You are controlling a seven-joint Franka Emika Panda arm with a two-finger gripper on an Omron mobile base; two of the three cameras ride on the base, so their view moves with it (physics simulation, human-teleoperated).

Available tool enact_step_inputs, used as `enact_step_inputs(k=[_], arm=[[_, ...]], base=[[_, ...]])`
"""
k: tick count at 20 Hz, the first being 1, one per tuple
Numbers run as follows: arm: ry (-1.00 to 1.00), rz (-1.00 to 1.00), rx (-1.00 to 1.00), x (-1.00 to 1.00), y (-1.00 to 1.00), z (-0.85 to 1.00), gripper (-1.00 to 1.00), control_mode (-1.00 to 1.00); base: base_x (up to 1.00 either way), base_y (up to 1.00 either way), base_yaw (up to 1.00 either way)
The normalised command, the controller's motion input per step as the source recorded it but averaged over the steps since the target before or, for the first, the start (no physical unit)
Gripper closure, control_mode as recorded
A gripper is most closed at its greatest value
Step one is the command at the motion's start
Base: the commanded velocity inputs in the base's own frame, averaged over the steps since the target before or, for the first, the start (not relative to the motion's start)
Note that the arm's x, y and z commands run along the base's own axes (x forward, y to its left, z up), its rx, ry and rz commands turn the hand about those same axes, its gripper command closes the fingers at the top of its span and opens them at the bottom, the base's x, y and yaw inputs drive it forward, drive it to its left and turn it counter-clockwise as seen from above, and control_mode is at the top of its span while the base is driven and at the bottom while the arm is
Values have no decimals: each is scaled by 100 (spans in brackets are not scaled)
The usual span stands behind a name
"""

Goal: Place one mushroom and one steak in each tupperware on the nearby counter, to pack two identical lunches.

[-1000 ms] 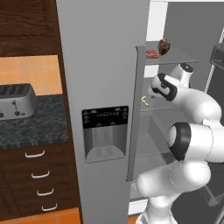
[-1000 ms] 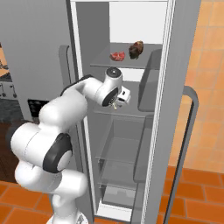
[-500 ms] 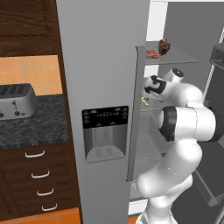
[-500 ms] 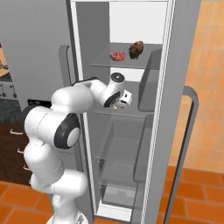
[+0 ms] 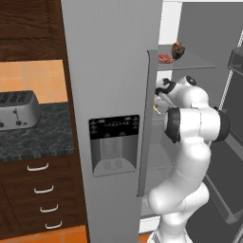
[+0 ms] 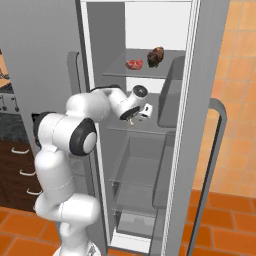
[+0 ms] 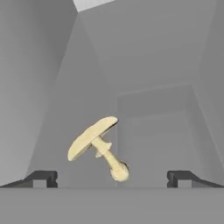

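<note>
A tan-capped mushroom (image 7: 97,141) with a pale stem lies tilted on the fridge's middle shelf. It sits just ahead of my open gripper (image 7: 111,177), between the two finger tips and untouched. From the right base view the gripper (image 6: 135,116) hangs over the same mushroom (image 6: 131,120) inside the fridge. One shelf higher lies a red steak (image 6: 134,63), also visible as the steak (image 5: 164,59) past the door edge. Beside it rests a dark brown rounded item (image 6: 156,56). The counter (image 5: 33,137) is at the left. The tupperware is out of view.
The closed left fridge door (image 5: 109,95) with its dispenser stands close beside the arm. The open right door (image 6: 207,125) with its long handle borders the other side. A silver toaster (image 5: 16,110) stands on the counter above wood drawers (image 5: 40,190).
The arm has swung deeper into the fridge, carrying the hand in over the middle shelf toward the mushroom. The jaws have stayed open.
</note>
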Motion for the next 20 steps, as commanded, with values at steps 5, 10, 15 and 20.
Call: enact_step_inputs(k=[5, 10, 15, 20], arm=[[-3, 0, 1, 64, 17, -5, -100, -100], [1, 0, 0, 34, 10, -14, -100, -100], [2, 0, 0, 11, 4, -24, -100, -100], [2, 0, 0, 0, 2, -3, -100, -100]], base=[[0, 0, 0], [0, 0, 0], [0, 0, 0], [0, 0, 0]])
